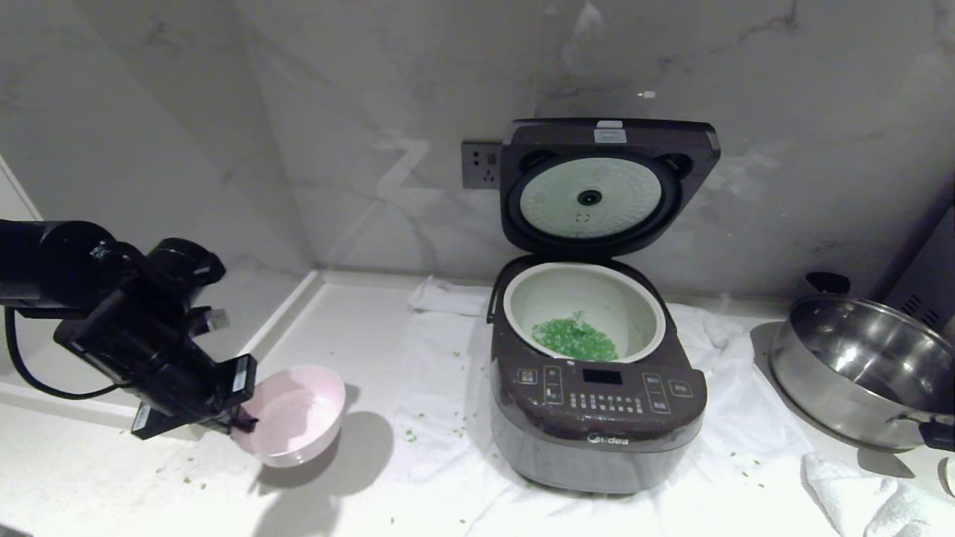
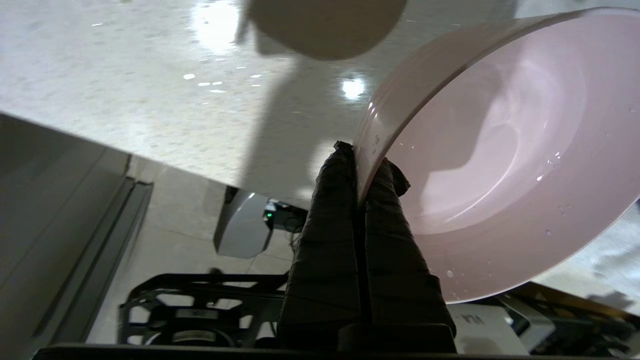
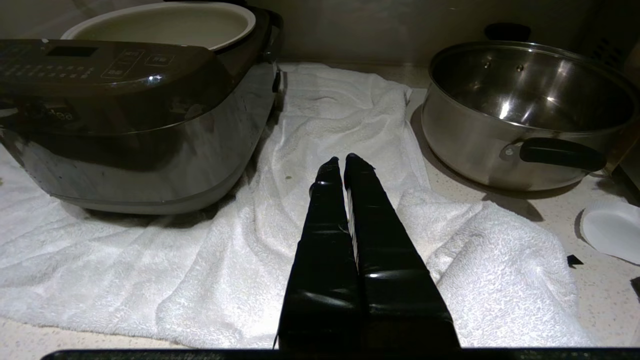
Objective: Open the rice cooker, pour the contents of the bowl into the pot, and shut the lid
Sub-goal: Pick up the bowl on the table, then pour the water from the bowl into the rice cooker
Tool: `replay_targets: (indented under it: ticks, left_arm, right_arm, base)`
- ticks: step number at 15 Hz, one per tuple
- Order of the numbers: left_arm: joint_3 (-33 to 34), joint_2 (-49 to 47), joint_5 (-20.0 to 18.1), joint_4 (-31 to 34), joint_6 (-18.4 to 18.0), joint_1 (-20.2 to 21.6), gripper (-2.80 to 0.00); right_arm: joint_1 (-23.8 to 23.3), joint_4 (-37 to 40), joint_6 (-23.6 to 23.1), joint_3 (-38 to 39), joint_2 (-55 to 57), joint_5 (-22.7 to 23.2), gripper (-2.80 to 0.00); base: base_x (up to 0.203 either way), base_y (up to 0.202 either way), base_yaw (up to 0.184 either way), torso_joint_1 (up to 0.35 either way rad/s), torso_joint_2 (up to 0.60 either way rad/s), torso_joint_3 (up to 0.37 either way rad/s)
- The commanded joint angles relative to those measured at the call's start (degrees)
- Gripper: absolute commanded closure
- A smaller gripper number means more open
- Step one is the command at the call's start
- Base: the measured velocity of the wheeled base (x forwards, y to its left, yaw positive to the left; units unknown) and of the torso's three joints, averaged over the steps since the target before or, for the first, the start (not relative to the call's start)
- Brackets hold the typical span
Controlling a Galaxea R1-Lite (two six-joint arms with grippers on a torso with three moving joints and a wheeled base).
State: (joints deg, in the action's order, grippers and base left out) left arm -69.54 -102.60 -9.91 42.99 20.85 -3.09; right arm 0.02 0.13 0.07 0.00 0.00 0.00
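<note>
Marble-walled tabletop [image 1: 358,328]: left end effector [image 1: 242,418] pinching emptied bowl [image 1: 295,414] by its rim, clear of cooker [image 1: 597,418]; greens [image 1: 574,339] in pot [image 1: 586,294], lid [image 1: 604,183] up awaiting closing. Right end effector [image 3: 340,160] clenched, empty.

Domestic kitchen. A pale speckled worktop [image 1: 358,321] meets a grey marble-patterned wall [image 1: 336,134] carrying a socket [image 1: 481,165]. On the worktop stand a rice cooker [image 1: 597,388] on a white towel [image 1: 440,418] and a steel pan [image 1: 858,369], typical cooking equipment.
</note>
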Motion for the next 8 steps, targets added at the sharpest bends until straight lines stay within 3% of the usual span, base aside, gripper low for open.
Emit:
replay_targets:
  ticks: [1, 5, 8]
  left_arm:
    - [-4.7, -1.4, -1.0, 2.0, 1.9, -3.9, 0.00]
    - [-12.2, -4.4, -3.9, 6.0, 6.5, -9.0, 0.00]
    - [-17.5, -6.7, -4.1, 7.8, 7.6, -10.3, 0.00]
  right_arm:
    - [0.0, 0.0, 0.0, 0.1, 0.0, 0.0, 0.00]
    - [0.0, 0.0, 0.0, 0.1, 0.0, 0.0, 0.00]
    - [0.0, 0.0, 0.0, 0.1, 0.0, 0.0, 0.00]
  base:
    - [0.000, 0.000, 0.000, 0.000, 0.00, 0.000]
    - [0.000, 0.000, 0.000, 0.000, 0.00, 0.000]
    - [0.000, 0.000, 0.000, 0.000, 0.00, 0.000]
